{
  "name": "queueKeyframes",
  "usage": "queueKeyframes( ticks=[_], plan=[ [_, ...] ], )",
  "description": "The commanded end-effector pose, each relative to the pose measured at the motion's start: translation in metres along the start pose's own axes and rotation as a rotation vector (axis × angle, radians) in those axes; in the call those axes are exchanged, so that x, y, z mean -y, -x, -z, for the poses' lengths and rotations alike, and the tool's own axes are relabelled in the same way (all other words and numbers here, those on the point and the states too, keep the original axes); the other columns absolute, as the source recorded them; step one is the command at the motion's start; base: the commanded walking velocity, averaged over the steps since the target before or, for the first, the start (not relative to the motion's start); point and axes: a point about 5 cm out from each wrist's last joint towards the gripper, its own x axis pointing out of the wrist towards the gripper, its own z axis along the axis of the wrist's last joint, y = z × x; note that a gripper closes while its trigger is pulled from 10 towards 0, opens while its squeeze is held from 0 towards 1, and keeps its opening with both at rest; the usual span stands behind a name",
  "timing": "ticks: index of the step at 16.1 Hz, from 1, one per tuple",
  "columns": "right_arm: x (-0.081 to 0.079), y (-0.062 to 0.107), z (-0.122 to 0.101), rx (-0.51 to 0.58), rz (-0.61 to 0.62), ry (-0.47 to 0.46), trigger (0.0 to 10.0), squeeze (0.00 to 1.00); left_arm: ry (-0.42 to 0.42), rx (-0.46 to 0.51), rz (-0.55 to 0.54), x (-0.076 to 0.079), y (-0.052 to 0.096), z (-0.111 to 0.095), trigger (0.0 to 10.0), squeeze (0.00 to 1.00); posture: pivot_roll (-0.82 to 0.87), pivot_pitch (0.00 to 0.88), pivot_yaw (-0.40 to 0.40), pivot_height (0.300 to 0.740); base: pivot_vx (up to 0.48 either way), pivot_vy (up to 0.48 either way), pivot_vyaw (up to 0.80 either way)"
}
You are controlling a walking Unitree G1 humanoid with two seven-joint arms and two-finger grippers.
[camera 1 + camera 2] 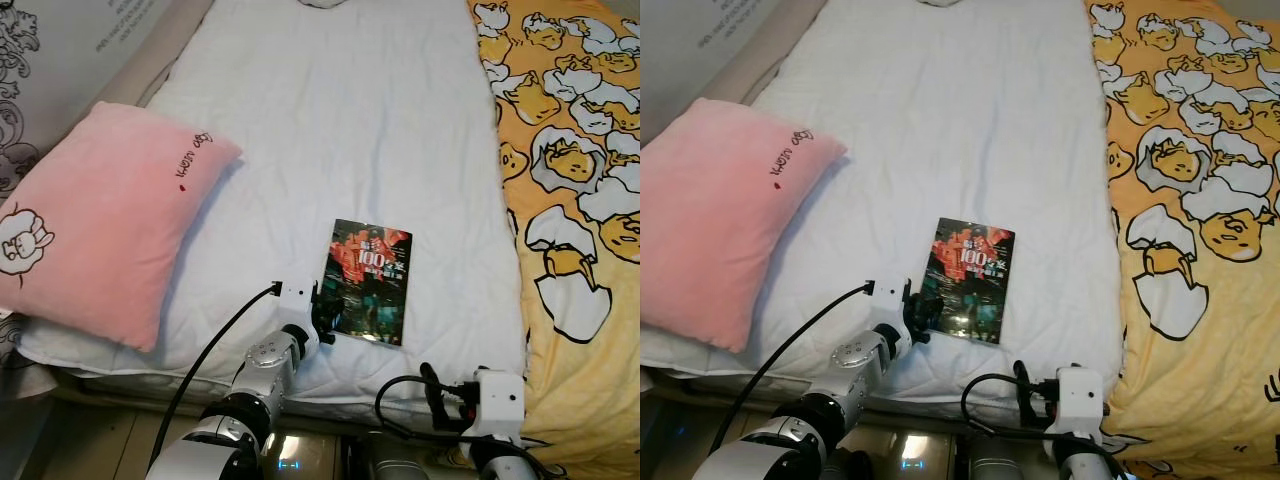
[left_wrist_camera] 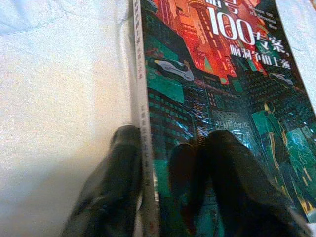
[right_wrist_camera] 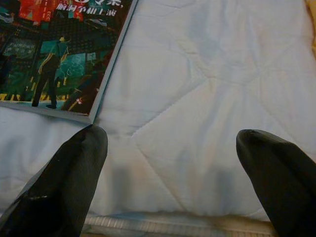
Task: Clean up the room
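A paperback book [image 1: 372, 280] with a red and teal cover lies flat on the white mattress [image 1: 350, 120], close to its front edge. My left gripper [image 1: 325, 318] is at the book's near left corner. In the left wrist view the left gripper [image 2: 173, 132] is partly open around the book's edge, one finger on the cover and the other beside the spine. My right gripper [image 3: 173, 138] is open over the mattress's front edge, just right of the book's near right corner [image 3: 54, 49], with nothing between its fingers.
A pink pillow [image 1: 100, 230] lies at the left of the mattress. A yellow duvet [image 1: 580, 200] with a cartoon egg print covers the right side. A patterned wall [image 1: 40, 60] runs along the far left. The floor shows below the mattress edge.
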Motion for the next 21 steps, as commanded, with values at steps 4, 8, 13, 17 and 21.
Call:
queueKeyframes(
  ticks=[4,8,13,17,21],
  plan=[
    [0.017,-0.007,0.000,-0.011,0.049,0.001,10.0,0.00,0.095,0.139,0.171,0.017,-0.004,-0.021,0.0,0.00,-0.13,0.120,-0.034,0.740,0.000,0.000,0.00],
    [0.016,-0.028,-0.014,0.044,0.044,-0.004,10.0,0.00,-0.037,0.261,0.194,0.005,0.004,-0.051,0.0,0.00,-0.07,0.026,-0.021,0.740,0.000,0.000,0.00],
    [0.002,-0.063,-0.049,0.168,0.015,-0.049,10.0,0.00,-0.129,0.378,0.128,-0.024,0.034,-0.075,0.0,0.00,0.01,0.000,0.010,0.740,0.000,0.000,0.00],
    [0.001,-0.082,-0.071,0.239,0.008,-0.057,10.0,0.00,-0.145,0.450,-0.012,-0.041,0.048,-0.090,0.0,0.00,0.06,0.000,0.007,0.740,0.000,0.000,0.00],
    [-0.003,-0.091,-0.073,0.241,0.010,-0.068,10.0,0.00,-0.230,0.423,-0.015,-0.035,0.042,-0.099,10.0,0.00,0.07,0.000,-0.001,0.740,0.000,0.000,0.00]
  ],
)
